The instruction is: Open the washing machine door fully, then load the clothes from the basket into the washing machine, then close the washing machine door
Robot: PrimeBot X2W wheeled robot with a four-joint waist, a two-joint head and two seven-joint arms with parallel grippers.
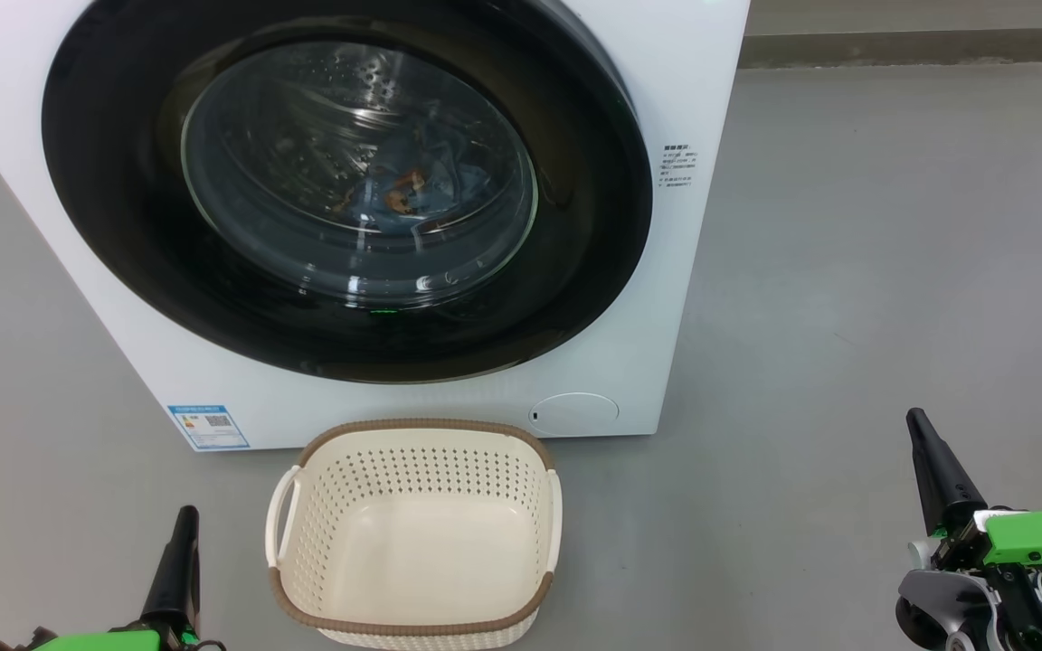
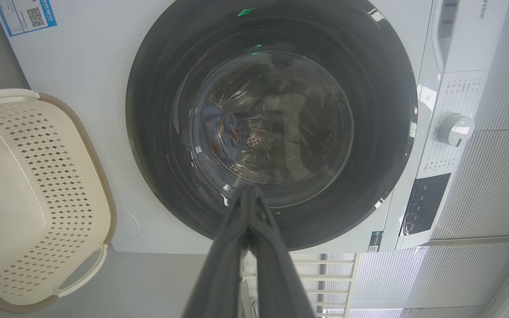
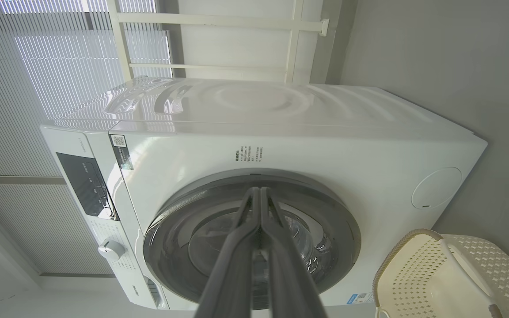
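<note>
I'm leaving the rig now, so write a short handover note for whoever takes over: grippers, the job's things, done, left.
Left gripper: shut, empty, low beside the basket.
Right gripper: shut, empty, low at the far right.
Washing machine door: looks closed on the washing machine.
Clothes: inside the drum, seen through the glass.
Basket: empty, on the floor before the machine.
Done: clothes loaded, door apparently shut.
Left: nothing apparent; whether the door has latched cannot be told.

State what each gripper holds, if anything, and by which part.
Nothing is held. The left gripper and right gripper are both shut empty, clear of the basket; the clothes lie behind the closed door.
</note>
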